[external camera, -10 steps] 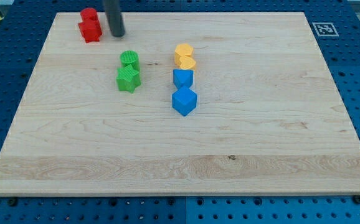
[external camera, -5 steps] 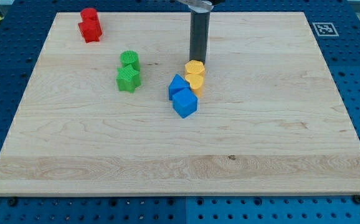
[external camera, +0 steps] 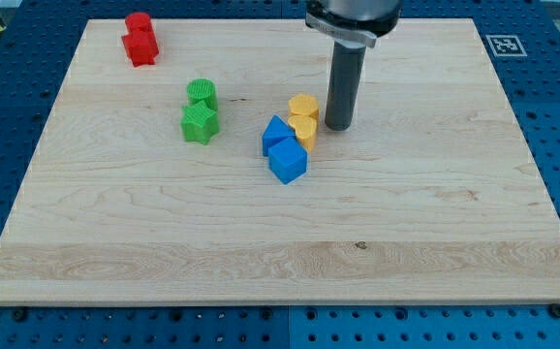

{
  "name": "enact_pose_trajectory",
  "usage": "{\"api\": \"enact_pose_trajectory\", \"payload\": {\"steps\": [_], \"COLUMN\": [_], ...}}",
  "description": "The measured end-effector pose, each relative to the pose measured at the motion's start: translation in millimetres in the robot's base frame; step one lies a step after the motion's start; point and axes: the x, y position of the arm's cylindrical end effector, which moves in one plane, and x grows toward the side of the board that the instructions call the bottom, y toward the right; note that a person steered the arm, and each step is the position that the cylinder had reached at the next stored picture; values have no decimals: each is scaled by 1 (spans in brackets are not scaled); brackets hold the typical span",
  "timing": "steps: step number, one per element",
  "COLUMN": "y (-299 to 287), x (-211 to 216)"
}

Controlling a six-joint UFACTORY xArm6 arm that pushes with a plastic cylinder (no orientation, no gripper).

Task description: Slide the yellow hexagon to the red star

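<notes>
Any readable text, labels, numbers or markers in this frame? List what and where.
No words or numbers can be read.
One sign: a black-and-white square fiducial marker on the board's top-right corner; a pattern, not text.
Blocks, such as the yellow hexagon and red star, carry no print.
My tip is unmarked.

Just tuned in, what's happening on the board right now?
My tip sits just to the view's right of the yellow hexagon, which is bunched with a yellow heart and two blue blocks. The red star is far off at the view's top left, beside another red block. Two green blocks lie between.
</notes>
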Motion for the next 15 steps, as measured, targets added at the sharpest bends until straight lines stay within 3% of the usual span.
{"api": "enact_pose_trajectory", "payload": {"steps": [2,4,7,8,9,11,15], "y": [-15,-80,-106,-96,-79,-130,-136], "x": [6,6,-54,-46,-12,-7,-87]}}
